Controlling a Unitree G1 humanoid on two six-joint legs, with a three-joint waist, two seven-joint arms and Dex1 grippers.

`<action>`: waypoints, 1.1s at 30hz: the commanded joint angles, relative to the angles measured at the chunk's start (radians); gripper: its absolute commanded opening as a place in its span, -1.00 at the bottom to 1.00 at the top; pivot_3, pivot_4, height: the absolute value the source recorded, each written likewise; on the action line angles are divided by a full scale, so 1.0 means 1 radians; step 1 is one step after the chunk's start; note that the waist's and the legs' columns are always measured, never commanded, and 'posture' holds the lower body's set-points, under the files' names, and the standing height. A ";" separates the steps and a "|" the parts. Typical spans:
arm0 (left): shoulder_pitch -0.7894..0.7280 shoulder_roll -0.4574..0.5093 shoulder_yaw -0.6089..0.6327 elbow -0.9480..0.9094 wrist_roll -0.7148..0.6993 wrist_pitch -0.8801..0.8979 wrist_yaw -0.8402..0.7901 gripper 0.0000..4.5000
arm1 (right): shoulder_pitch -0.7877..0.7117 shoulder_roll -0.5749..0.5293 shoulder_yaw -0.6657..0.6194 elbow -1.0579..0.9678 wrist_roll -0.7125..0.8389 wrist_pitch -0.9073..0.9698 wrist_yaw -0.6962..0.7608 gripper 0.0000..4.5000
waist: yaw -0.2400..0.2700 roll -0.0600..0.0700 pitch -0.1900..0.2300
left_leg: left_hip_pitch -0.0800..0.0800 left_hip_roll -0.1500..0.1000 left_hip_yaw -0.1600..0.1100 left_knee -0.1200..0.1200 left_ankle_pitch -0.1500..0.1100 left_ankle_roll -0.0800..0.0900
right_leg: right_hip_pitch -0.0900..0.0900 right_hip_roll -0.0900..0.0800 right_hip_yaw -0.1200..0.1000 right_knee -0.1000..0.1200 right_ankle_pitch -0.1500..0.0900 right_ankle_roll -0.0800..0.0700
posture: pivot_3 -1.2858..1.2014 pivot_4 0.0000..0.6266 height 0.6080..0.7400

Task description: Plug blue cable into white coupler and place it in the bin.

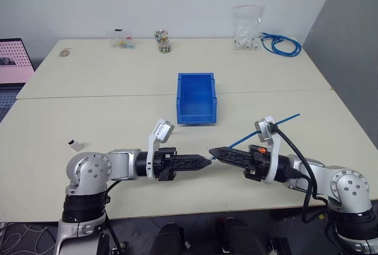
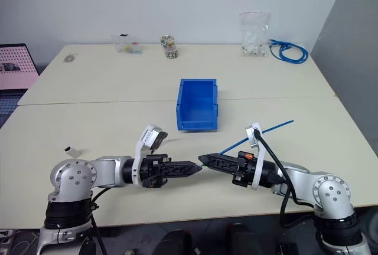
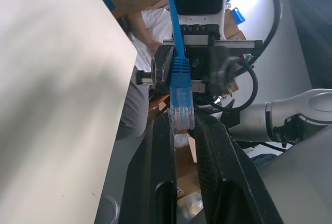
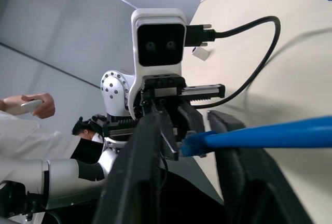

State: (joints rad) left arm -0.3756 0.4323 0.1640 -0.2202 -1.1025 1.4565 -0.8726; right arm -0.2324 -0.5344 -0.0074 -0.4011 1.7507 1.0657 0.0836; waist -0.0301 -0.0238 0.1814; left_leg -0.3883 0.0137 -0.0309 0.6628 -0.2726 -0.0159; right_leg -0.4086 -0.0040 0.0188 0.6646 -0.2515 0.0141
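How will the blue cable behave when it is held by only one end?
Probably semi-stiff: the blue cable runs nearly straight away from its plug, which is pinched in the left tool, and it does not droop. It is likely light, since it is thin. The smooth clear plug may slip or twist in the pinch.

The white coupler lies on the worktop at the left, not between the fingers of the left tool, so the plug of the blue cable has not entered it. The contents of the clear bag and the small jars at the worktop's far edge are too small to tell. The laptop is cut off by the picture's edge.
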 commanded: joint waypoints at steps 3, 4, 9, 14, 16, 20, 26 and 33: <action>-0.008 0.001 0.009 0.009 -0.024 -0.036 0.027 -0.90 | -0.016 -0.015 0.018 -0.019 0.038 -0.016 0.031 -0.93 | 0.000 0.000 0.000 | 0.000 0.000 0.000 0.000 0.000 0.000 | 0.000 0.000 0.000 0.000 0.000 0.000 | 0.03 -0.52 1.00; -0.006 0.002 0.009 0.008 -0.027 -0.039 0.028 -0.90 | -0.017 -0.018 0.019 -0.018 0.038 -0.017 0.033 -0.93 | 0.000 0.000 0.000 | 0.000 0.000 0.000 0.000 0.000 0.000 | 0.000 0.000 0.000 0.000 0.000 0.000 | 0.03 -0.52 1.00; 0.013 0.023 -0.008 -0.019 -0.013 -0.087 0.007 -0.90 | -0.028 -0.022 0.029 -0.014 0.030 -0.028 0.028 -0.93 | 0.000 0.000 0.000 | 0.000 0.000 0.000 0.000 0.000 0.000 | 0.000 0.000 0.000 0.000 0.000 0.000 | 0.03 -0.52 1.00; 0.066 0.143 -0.064 -0.092 0.008 -0.148 -0.114 -0.36 | -0.057 -0.038 0.032 0.006 0.010 -0.025 0.047 -0.93 | -0.002 0.000 0.000 | -0.001 0.000 0.000 0.000 0.000 0.000 | -0.001 0.000 0.000 0.000 0.000 0.000 | 0.03 -0.52 1.00; 0.109 0.207 -0.091 -0.142 0.047 -0.206 -0.156 -0.17 | -0.071 -0.053 0.027 0.021 0.001 -0.018 0.066 -0.93 | -0.002 0.000 0.000 | -0.001 0.000 0.000 -0.001 0.000 0.000 | -0.001 0.000 0.000 0.000 0.000 0.000 | 0.03 -0.52 1.00; 0.232 0.289 -0.127 -0.239 0.209 -0.394 -0.138 0.22 | -0.100 -0.085 0.024 0.066 -0.037 0.007 0.126 -0.93 | 0.002 0.001 0.000 | -0.001 0.000 0.001 -0.001 0.000 0.000 | -0.001 0.000 0.001 -0.001 0.000 0.000 | 0.03 -0.52 1.00; 0.428 0.147 -0.066 -0.392 0.579 -0.634 0.363 0.79 | -0.178 -0.106 0.029 0.165 -0.158 0.042 0.259 -0.93 | 0.004 0.001 0.001 | -0.002 0.000 0.002 -0.001 0.000 0.000 | -0.002 -0.006 0.002 -0.003 0.000 0.001 | 0.03 -0.52 1.00; 0.621 -0.145 -0.029 -0.475 0.984 -0.843 0.903 1.00 | -0.240 -0.077 0.048 0.233 -0.254 0.083 0.364 -0.93 | 0.008 0.001 0.001 | -0.003 0.000 0.003 -0.001 0.000 0.000 | -0.002 -0.008 0.002 -0.004 0.002 0.002 | 0.03 -0.52 1.00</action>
State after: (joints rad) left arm 0.2367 0.3052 0.1086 -0.6399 -0.2048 0.6693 -0.0818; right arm -0.4477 -0.6156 0.0469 -0.1621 1.5087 1.1363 0.4064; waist -0.0224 -0.0232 0.1822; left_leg -0.3914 0.0126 -0.0277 0.6619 -0.2727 -0.0157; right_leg -0.4103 -0.0128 0.0213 0.6603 -0.2497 0.0165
